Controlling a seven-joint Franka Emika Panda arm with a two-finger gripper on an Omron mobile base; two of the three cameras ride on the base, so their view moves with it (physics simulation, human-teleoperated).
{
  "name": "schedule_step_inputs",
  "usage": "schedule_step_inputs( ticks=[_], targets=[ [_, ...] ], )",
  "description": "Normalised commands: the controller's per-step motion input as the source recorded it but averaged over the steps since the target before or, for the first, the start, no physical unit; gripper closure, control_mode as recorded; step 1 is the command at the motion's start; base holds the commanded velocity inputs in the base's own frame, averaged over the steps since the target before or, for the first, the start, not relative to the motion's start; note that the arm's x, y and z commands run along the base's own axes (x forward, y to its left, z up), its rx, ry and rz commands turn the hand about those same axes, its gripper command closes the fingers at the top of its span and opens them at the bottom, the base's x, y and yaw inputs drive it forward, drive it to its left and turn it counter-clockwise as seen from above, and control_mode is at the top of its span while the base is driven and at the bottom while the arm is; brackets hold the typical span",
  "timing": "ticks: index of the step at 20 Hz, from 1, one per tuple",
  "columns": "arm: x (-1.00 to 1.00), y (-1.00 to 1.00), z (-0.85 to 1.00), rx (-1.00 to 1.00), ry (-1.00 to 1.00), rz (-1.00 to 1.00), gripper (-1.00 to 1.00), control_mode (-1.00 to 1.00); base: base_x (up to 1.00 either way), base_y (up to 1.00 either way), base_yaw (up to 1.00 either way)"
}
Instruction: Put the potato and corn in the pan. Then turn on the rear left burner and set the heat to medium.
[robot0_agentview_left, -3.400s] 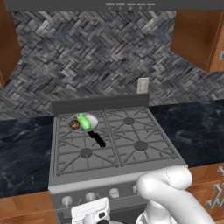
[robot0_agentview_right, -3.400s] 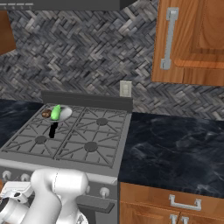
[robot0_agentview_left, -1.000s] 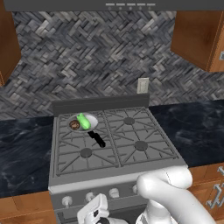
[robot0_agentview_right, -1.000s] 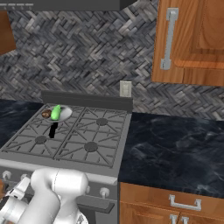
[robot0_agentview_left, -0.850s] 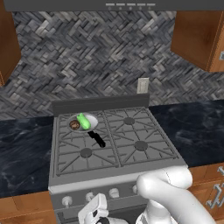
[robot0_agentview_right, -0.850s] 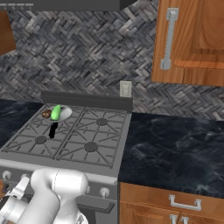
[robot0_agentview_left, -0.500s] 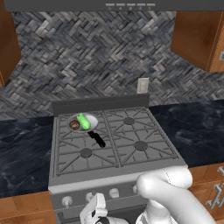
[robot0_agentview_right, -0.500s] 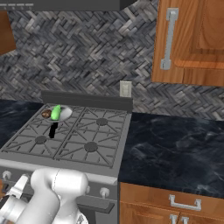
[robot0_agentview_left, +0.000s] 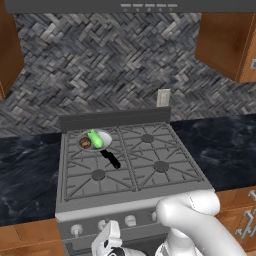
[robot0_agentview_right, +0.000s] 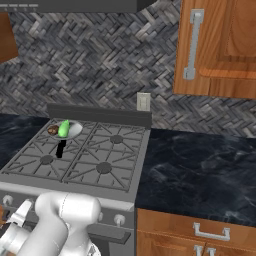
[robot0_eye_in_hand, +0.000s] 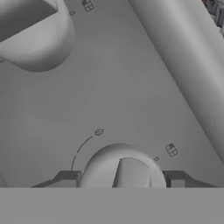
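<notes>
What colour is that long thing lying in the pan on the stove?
Bright green: the corn in the pan, clearest in the left base view.

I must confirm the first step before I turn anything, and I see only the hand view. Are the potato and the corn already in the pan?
Observer: Yes. In the left base view the potato and the corn both lie in the pan.
Operator: On which burner does the pan stand?
Observer: On the rear left burner, close to the back wall.
Operator: Where does its handle point?
Observer: The black handle points toward the front of the stove, slightly to the right.
</notes>
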Motion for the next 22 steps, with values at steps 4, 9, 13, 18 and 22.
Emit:
schedule_step_inputs(
  ticks=[4,9,13,18,22],
  targets=[
    [0.0,0.0,-0.16,-0.18,0.0,-0.02,1.0,-1.0,0.0,0.0,0.0],
    [0.0,0.0,-0.19,-0.19,0.0,-0.03,1.0,-1.0,0.0,0.0,0.0],
    [0.0,0.0,-0.16,-0.23,0.0,-0.03,1.0,-1.0,0.0,0.0,0.0],
    [0.0,0.0,-0.19,-0.32,0.0,-0.06,1.0,-1.0,0.0,0.0,0.0],
    [0.0,0.0,-0.18,-0.36,0.0,-0.07,1.0,-1.0,0.0,0.0,0.0]
  ],
)
